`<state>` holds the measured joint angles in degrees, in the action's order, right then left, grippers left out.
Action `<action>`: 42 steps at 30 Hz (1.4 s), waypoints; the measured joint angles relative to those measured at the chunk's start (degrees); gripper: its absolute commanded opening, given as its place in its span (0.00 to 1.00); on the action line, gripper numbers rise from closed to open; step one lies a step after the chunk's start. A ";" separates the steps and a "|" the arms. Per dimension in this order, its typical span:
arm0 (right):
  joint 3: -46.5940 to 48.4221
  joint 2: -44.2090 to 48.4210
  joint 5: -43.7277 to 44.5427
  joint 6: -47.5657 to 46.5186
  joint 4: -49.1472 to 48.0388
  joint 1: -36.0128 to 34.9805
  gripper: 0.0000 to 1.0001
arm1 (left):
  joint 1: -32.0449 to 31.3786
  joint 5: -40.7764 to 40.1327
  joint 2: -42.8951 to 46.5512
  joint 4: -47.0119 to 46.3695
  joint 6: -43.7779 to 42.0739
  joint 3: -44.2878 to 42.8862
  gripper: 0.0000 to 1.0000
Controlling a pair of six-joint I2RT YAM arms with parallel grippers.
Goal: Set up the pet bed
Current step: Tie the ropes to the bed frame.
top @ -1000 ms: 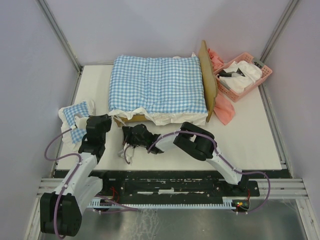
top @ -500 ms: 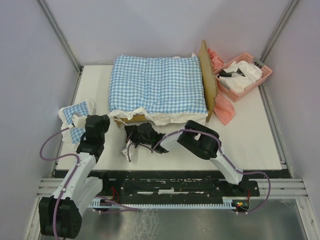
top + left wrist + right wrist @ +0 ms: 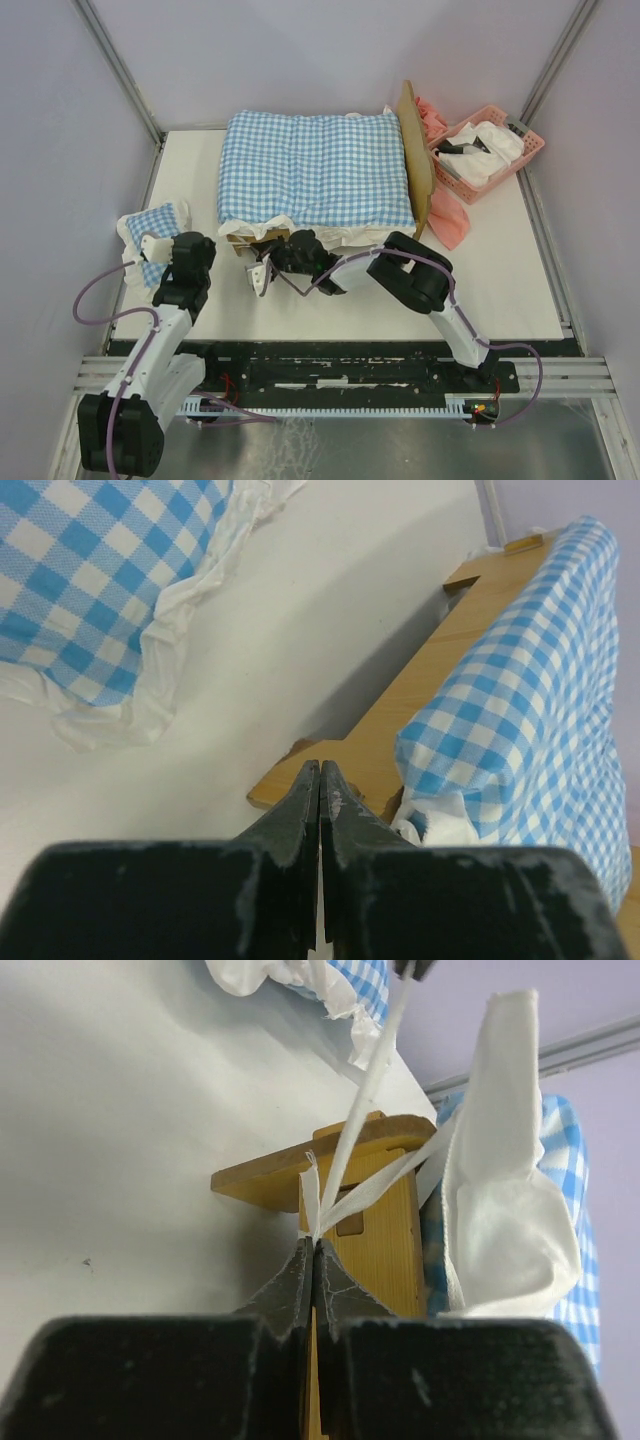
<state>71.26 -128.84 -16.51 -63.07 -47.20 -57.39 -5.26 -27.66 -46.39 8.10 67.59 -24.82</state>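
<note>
pet bed [image 3: 418,170] light wood | cushion [image 3: 315,165] blue-white check, white frill | basket [image 3: 510,172] pink | table [image 3: 500,280] white

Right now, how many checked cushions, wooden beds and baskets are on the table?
Checked cushions: 2 (big cushion, small cushion)
Wooden bed: 1
Pink basket: 1
Total: 4
</note>
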 measured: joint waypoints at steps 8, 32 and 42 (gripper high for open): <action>0.28 0.07 -2.19 13.05 -2.56 1.86 0.02 | 1.70 -1.31 -3.89 -0.02 -0.46 0.85 0.03; -0.17 -0.79 0.11 37.64 -14.38 3.02 0.02 | 1.81 -7.04 -9.22 2.95 8.76 1.92 0.03; -1.49 -0.96 -1.95 35.60 -14.29 3.28 0.23 | 1.90 -6.23 -12.28 1.31 10.97 3.26 0.28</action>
<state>69.78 -129.80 -18.46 -27.46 -61.49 -54.11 -3.36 -33.89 -58.67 9.41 78.56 -21.56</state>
